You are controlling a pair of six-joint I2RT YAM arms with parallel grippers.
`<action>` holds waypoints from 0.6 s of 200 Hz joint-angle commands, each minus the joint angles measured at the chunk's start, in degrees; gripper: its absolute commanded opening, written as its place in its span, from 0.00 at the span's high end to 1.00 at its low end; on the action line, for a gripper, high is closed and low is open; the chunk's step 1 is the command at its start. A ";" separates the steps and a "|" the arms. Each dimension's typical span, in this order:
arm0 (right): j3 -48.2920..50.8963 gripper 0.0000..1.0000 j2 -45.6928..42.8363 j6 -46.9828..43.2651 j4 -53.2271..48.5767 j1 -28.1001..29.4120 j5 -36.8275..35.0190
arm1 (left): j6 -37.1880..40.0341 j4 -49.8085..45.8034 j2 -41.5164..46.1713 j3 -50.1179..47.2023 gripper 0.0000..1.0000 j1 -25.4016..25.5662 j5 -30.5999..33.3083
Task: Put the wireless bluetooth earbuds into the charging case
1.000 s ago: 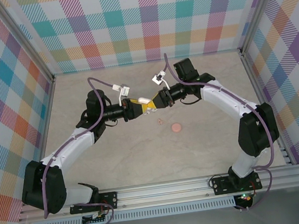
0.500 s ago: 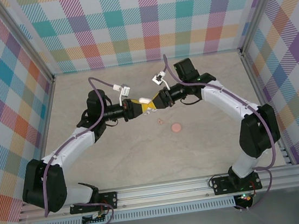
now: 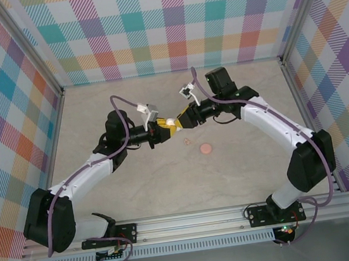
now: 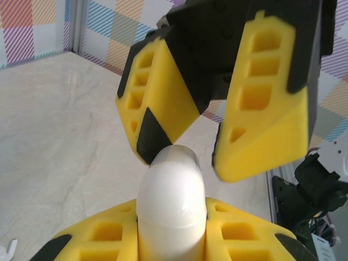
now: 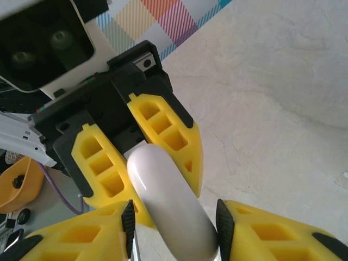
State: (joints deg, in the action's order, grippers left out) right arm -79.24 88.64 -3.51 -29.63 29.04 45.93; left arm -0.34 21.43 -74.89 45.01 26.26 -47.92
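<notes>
above the table [image 3: 137, 192], our left gripper [image 3: 160, 128] clamps the charging case [image 4: 172, 196]; our right gripper [image 3: 182, 121] stands open around its end.

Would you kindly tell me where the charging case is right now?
In the top view the charging case hangs above the middle of the table, clamped in the left claw, its free end inside the open right claw.

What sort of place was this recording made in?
Probably a purpose-built robot test cell: plaid-patterned walls enclose a marble-look tabletop, and the left arm and right arm are bolted to an aluminium rail at its near edge.
</notes>
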 commanded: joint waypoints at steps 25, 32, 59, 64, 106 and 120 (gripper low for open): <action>0.63 0.49 -3.30 -1.59 -1.36 0.58 -2.57 | 4.11 5.88 0.67 -1.02 0.89 0.52 -2.09; 0.65 0.48 -3.34 -3.52 -1.89 0.67 -2.64 | 4.08 6.16 0.74 -1.01 0.89 0.55 -2.09; 0.49 0.44 -3.56 -5.08 -3.58 1.43 -3.76 | 4.21 6.90 0.79 -0.98 0.89 0.50 -3.43; 0.44 0.44 -3.56 -5.21 -3.80 1.61 -4.25 | 4.21 7.08 0.73 -0.96 0.89 0.63 -3.71; 0.01 0.43 -3.05 -5.63 -4.20 2.08 -7.18 | 4.14 7.66 1.04 -0.91 0.89 0.86 -5.49; -0.21 0.43 -2.82 -5.25 -4.21 2.08 -9.00 | 4.12 7.61 1.06 -0.92 0.89 0.96 -6.22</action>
State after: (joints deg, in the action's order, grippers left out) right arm -79.15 86.13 -7.31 -32.67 30.85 39.55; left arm 2.52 26.11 -74.87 44.42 26.39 -51.18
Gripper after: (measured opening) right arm 0.569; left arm 0.229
